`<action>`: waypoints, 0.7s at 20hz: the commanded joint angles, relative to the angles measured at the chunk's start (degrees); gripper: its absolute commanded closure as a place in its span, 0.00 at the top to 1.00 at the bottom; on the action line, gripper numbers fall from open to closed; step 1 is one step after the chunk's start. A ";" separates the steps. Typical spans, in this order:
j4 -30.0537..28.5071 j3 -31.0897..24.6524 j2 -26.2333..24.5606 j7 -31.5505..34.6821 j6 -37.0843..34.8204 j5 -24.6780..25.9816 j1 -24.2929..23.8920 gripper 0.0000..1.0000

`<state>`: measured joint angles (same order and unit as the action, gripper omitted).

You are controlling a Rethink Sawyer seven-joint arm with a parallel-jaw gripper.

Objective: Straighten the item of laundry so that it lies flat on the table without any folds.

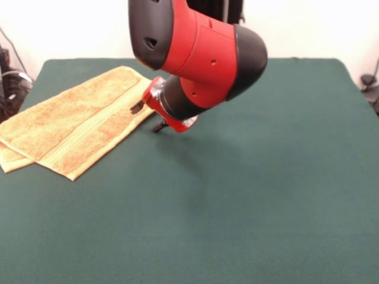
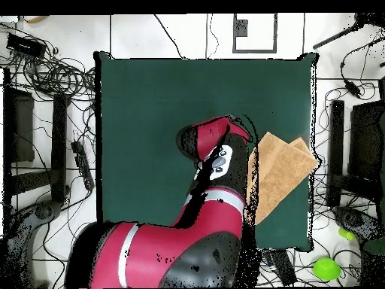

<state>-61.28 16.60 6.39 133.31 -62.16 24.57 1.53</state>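
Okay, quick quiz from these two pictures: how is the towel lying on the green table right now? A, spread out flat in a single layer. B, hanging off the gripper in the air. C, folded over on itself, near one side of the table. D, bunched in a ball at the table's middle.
C: the towel lies doubled over, a lower layer's corner peeking out at one end, close to one side edge of the table, with the gripper at its edge.

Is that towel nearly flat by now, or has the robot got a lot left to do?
Nothing looks done: the towel lies folded over itself near the table edge, one layer peeking out underneath. The gripper sits at the towel's edge; it is open and does not grip the cloth. Unfolding and smoothing remain.
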 commanded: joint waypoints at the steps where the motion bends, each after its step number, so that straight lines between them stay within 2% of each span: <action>1: 0.40 0.12 -9.42 15.06 7.94 1.19 -0.24 1.00; 8: -2.16 1.55 -7.45 10.87 10.12 2.65 -1.39 1.00; 14: -4.00 1.91 -6.59 10.41 11.61 1.50 -2.17 1.00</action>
<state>-60.73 20.17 4.86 133.32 -59.97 24.63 0.64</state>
